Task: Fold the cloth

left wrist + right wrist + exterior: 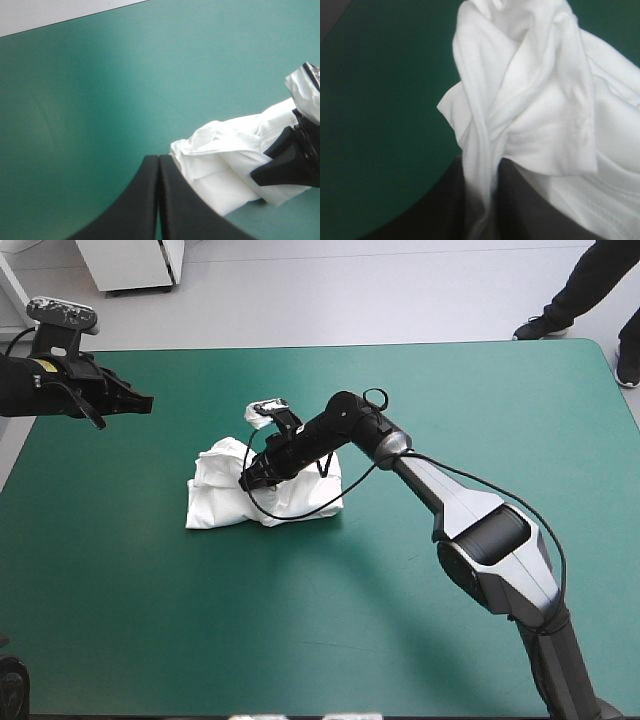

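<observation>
White T-shirt (225, 502), a crumpled heap, lies mid-cover (150, 620); the right gripper (255, 475) sits on top of it, opening slightly around a fold; the left gripper (140, 402) hangs closed and empty toward the far left edge, well apart, the heap lying to its right.

The T-shirt (220, 498), centre of the high view, is soft white cloth: matt, heavily creased, with a stitched hem showing up close. The teal-green cover (450, 390) looks smooth and matt, with a faint sheen across it. The left gripper (159, 159) has smooth, dull black, plastic-looking fingers. Lower right, the right arm's shell (505, 550) shines grey and glossy.
</observation>
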